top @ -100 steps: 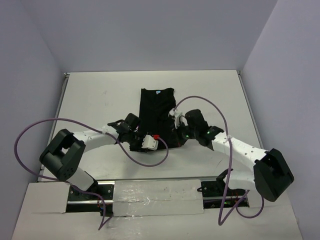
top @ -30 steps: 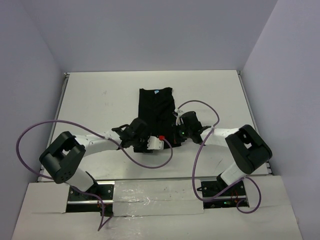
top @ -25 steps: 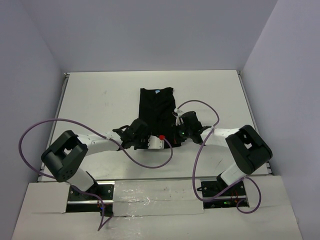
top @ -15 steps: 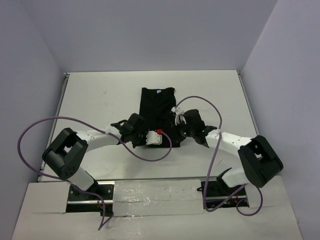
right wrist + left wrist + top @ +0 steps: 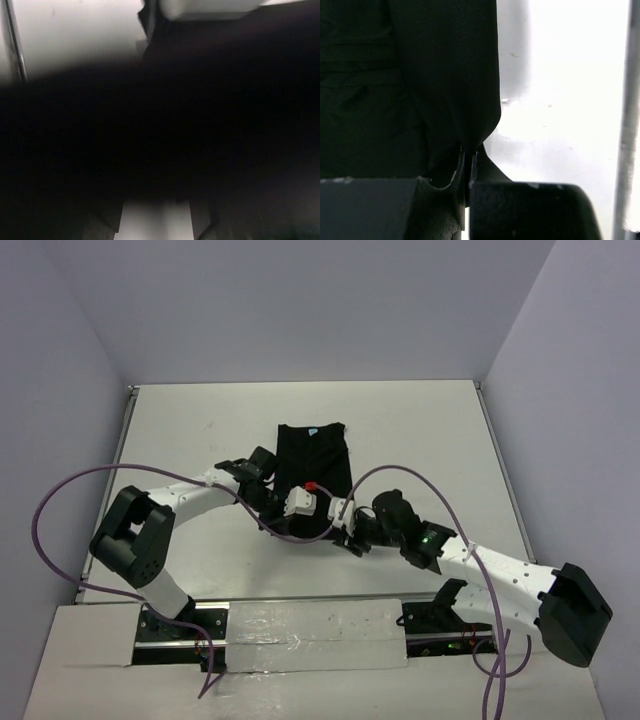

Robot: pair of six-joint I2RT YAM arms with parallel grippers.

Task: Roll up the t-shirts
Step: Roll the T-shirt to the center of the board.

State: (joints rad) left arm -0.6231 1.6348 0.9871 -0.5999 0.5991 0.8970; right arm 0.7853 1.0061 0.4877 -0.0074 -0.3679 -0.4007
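Observation:
The black t-shirt [image 5: 320, 455] lies in the middle of the white table, its light blue neck label [image 5: 312, 428] at the far end. My left gripper [image 5: 278, 508] is at the shirt's near left edge. In the left wrist view it [image 5: 468, 156] is shut on a fold of the shirt [image 5: 420, 75], which hangs over the jaws. My right gripper [image 5: 347, 532] is at the shirt's near right corner. In the blurred right wrist view its fingers [image 5: 102, 222] stand apart, with bare table between them and a dark purple cable [image 5: 165, 125] close in front.
Purple cables [image 5: 75, 490] loop from both arms over the table. Metal rails [image 5: 122, 440] line the table's left and right edges. Grey walls close in the left, far and right sides. A taped strip [image 5: 310, 625] runs along the near edge between the arm bases.
The left gripper has shut on the shirt's edge and barely moved. The right gripper has opened, let go of the shirt and drawn back toward the near edge.

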